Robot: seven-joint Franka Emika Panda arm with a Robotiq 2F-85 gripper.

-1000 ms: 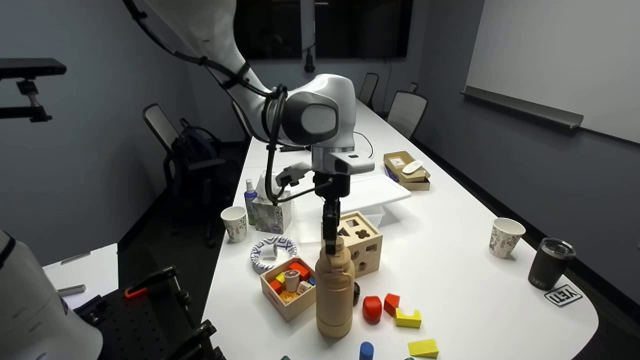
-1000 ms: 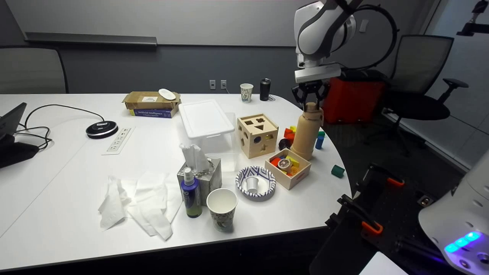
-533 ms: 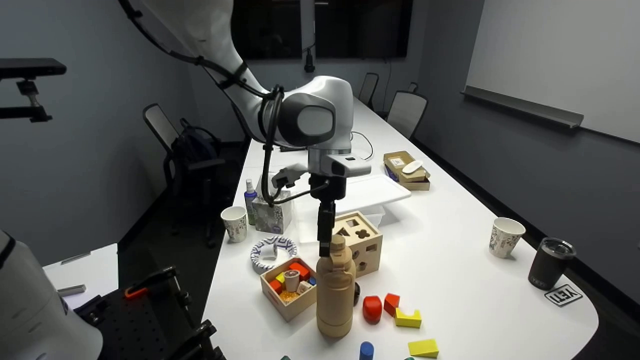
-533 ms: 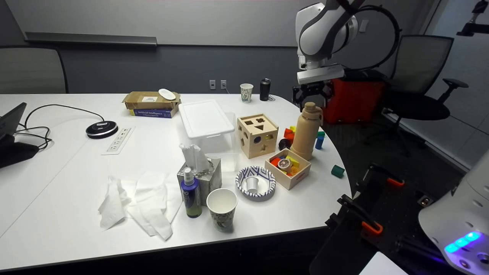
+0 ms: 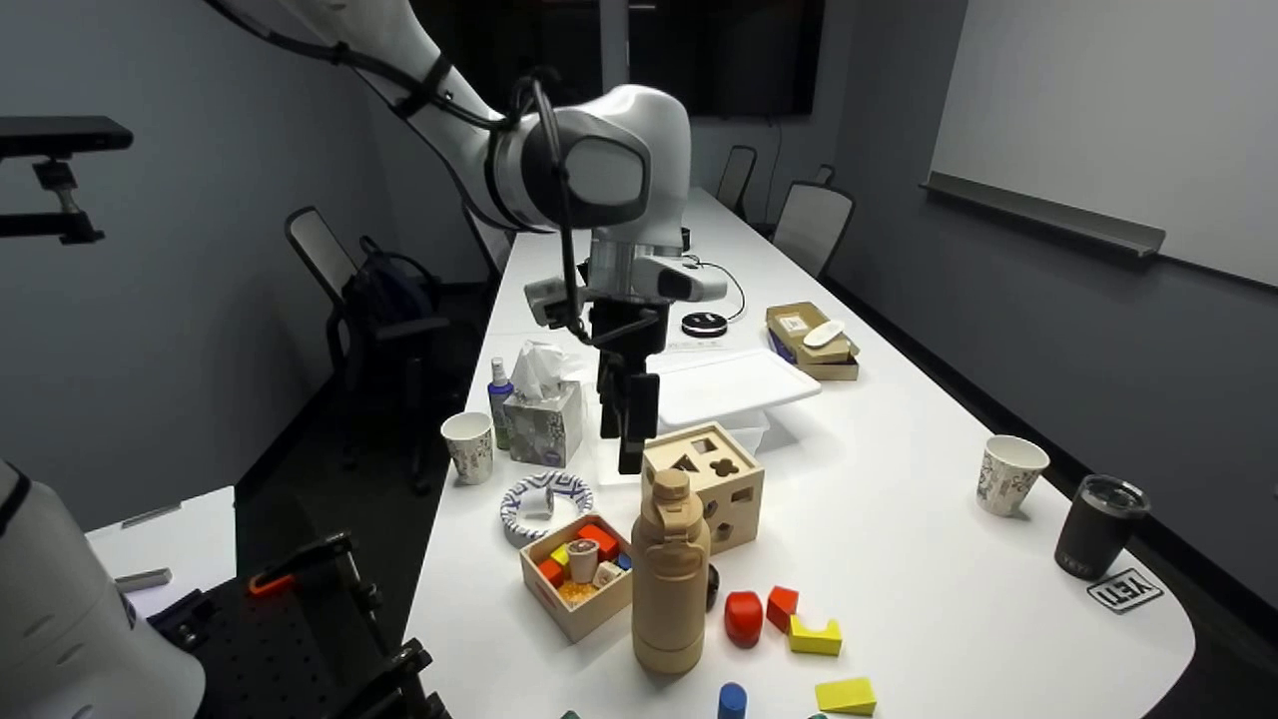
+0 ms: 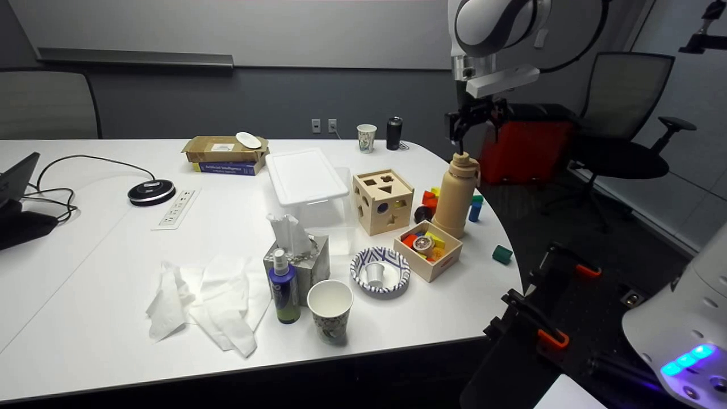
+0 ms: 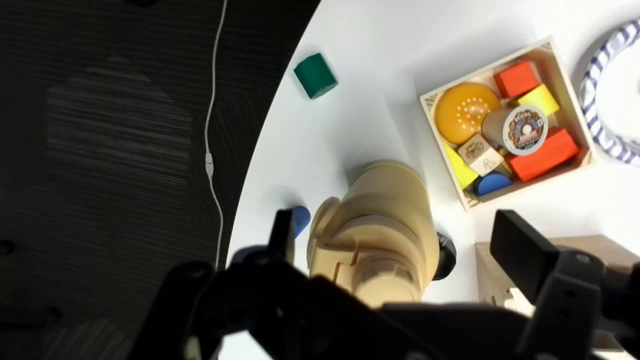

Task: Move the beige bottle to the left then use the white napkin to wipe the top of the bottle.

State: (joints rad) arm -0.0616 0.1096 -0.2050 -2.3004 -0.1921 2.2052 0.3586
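Observation:
The beige bottle (image 5: 669,589) stands upright on the table and shows in both exterior views (image 6: 454,196). In the wrist view the bottle (image 7: 385,205) lies between the fingers, with its cap partly hidden by the gripper. My gripper (image 5: 639,454) is open and empty, above and apart from the bottle's cap. It also shows in an exterior view (image 6: 478,145) and in the wrist view (image 7: 399,232), with its fingers wide apart. White napkins (image 6: 224,304) lie crumpled on the table beside the tissue box (image 6: 309,264).
A wooden box of blocks (image 6: 429,255) and a wooden shape cube (image 6: 384,201) stand close to the bottle. A patterned bowl (image 6: 380,288), spray bottle (image 6: 285,295) and paper cup (image 6: 330,318) stand nearby. Loose blocks (image 5: 744,617) lie near the table's end.
My gripper has opened from around the bottle's cap, then risen and turned somewhat. The bottle stays standing in place.

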